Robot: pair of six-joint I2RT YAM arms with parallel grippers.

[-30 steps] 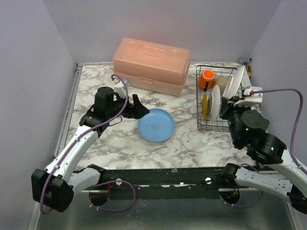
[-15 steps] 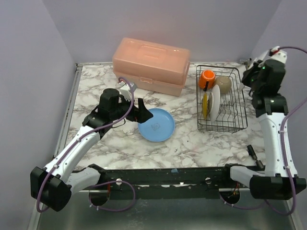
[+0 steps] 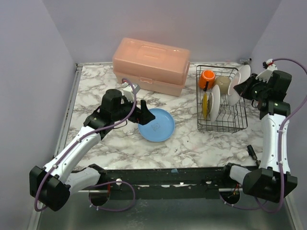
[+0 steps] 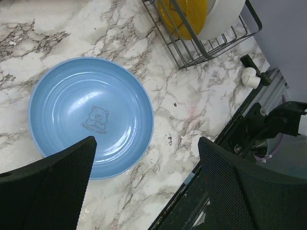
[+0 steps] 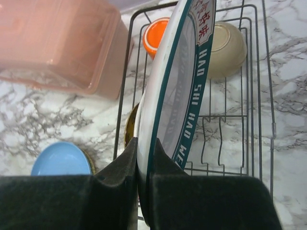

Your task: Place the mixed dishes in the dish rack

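While four pieces already sit in dish rack (image 3: 221, 128) at right of top view, you have two left to load. Racked: orange mug (image 3: 207, 76), cream bowl (image 3: 222, 84), yellow plate (image 3: 205, 105), and white plate (image 3: 215, 101) upright in prongs.

Right gripper (image 3: 249, 88) clamped on edge of teal-rimmed white plate (image 3: 238, 84), held on edge above rack's right side, not yet seated.

Left gripper (image 4: 146, 163) spread wide over blue plate (image 4: 91, 117), which lies flat on marble table (image 3: 120, 143) at centre frame, not gripped.

Your progress, by my judgement: about two thirds. Seat held plate, then fetch blue one.
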